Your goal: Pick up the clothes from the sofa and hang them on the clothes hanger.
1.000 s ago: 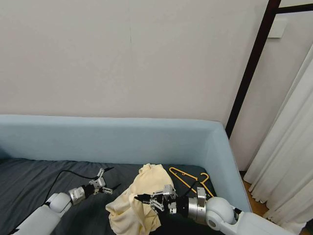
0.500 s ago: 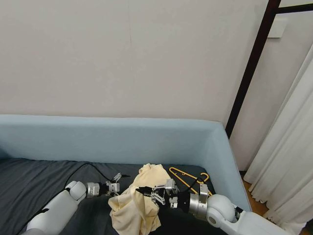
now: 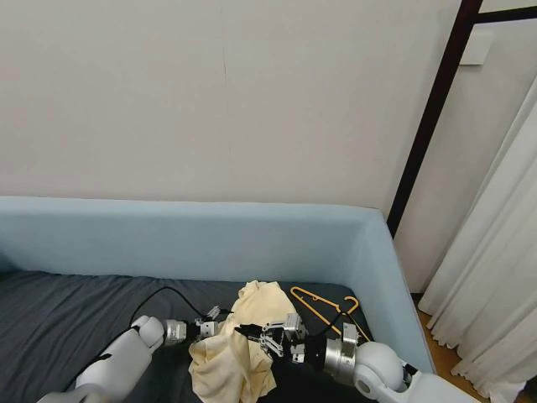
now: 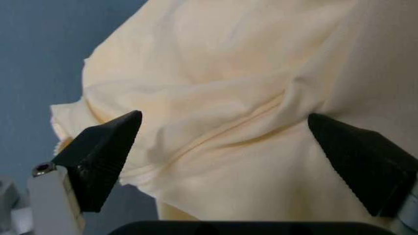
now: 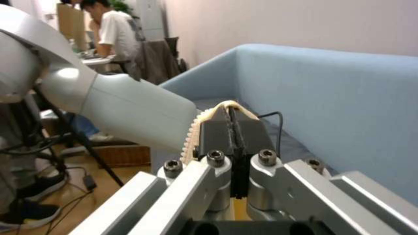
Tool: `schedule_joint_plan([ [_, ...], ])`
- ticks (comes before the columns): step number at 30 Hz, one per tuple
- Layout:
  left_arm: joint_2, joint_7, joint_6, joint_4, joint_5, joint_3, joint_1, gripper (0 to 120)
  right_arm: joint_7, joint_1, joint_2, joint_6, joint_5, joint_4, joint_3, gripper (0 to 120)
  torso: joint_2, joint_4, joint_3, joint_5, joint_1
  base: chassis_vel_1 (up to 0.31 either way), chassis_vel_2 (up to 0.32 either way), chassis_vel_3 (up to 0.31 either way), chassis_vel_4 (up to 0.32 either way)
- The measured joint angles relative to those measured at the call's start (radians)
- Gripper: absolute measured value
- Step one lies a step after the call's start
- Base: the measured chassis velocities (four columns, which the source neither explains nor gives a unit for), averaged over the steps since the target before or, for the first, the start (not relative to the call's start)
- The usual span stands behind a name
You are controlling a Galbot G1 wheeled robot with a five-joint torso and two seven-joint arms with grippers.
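There is one piece of clothing, a cream garment, lying crumpled on the dark seat of the one blue sofa, and two grippers are at it, one from each side. The left gripper is at the garment's left edge with its jaws wide open. In the left wrist view its two black fingertips stand well apart and the garment lies spread out beyond them. Nothing is pinched. The right gripper reaches in from the other side, around the middle of the garment, and its jaws are closed. In the right wrist view the right gripper has its two dark pads pressed together, with a thin ridge of the cream garment caught between them and showing just past their tips. The two grippers are near each other, and the bulk of the garment sits beyond their jaws. One orange hanger lies flat on the seat behind the right gripper's jaws, beside the garment's right edge and near the sofa's corner.
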Motion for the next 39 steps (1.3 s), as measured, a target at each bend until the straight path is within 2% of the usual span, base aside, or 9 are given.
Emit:
schedule_joint_plan([
  [10, -0.027, -0.047, 0.005, 0.028, 0.066, 0.060, -0.018, 97, 0.088, -0.106, 0.023, 0.020, -0.021, -0.017, 0.029, 0, 0.000, 0.0002, 0.000, 0.0002, 0.000, 0.000, 0.000, 0.000, 0.000],
  [14, -0.034, -0.126, 0.020, 0.031, 0.080, 0.060, -0.010, 81, 0.089, -0.108, 0.025, 0.021, -0.025, -0.018, 0.030, 0, 0.000, 0.0001, 0.000, -0.0001, 0.000, 0.000, 0.000, 0.000, 0.000],
  [15, -0.034, -0.126, 0.020, 0.031, 0.080, 0.060, -0.010, 81, 0.089, -0.108, 0.025, 0.021, -0.025, -0.018, 0.030, 0, 0.000, 0.0001, 0.000, -0.0001, 0.000, 0.000, 0.000, 0.000, 0.000],
  [22, -0.017, -0.130, 0.028, 0.028, 0.055, 0.036, 0.002, 51, 0.089, -0.103, 0.022, 0.021, -0.030, -0.021, 0.024, 0, 0.000, 0.0001, 0.000, -0.0002, 0.000, 0.000, 0.000, 0.000, 0.000],
  [24, -0.015, -0.131, 0.028, 0.025, 0.046, 0.026, 0.005, 48, 0.089, -0.103, 0.022, 0.022, -0.031, -0.022, 0.024, 0, 0.000, 0.0001, 0.000, -0.0002, 0.000, 0.000, 0.000, 0.000, 0.000],
  [29, -0.005, -0.195, 0.046, -0.012, -0.033, -0.034, 0.020, 25, 0.121, -0.109, 0.017, 0.026, -0.043, -0.029, 0.032, 0, 0.000, 0.0001, 0.000, -0.0002, 0.000, 0.000, 0.000, 0.000, 0.000],
  [31, -0.003, -0.200, 0.049, -0.020, -0.047, -0.044, 0.021, 22, 0.129, -0.111, 0.016, 0.026, -0.046, -0.031, 0.034, 0, 0.000, 0.0001, 0.000, -0.0001, 0.000, 0.000, 0.000, 0.000, 0.000],
  [34, 0.016, -0.229, 0.084, -0.098, -0.153, -0.082, 0.031, 8, 0.198, -0.117, 0.004, 0.025, -0.065, -0.035, 0.047, 0, 0.000, -0.0001, 0.000, -0.0001, 0.000, 0.000, 0.000, 0.000, 0.000],
  [39, 0.048, -0.275, 0.126, -0.209, -0.269, -0.105, 0.040, 0, 0.318, -0.114, -0.012, -0.010, -0.088, -0.029, 0.064, 0, 0.000, 0.0000, 0.000, 0.0002, 0.000, 0.000, 0.000, 0.000, 0.000],
])
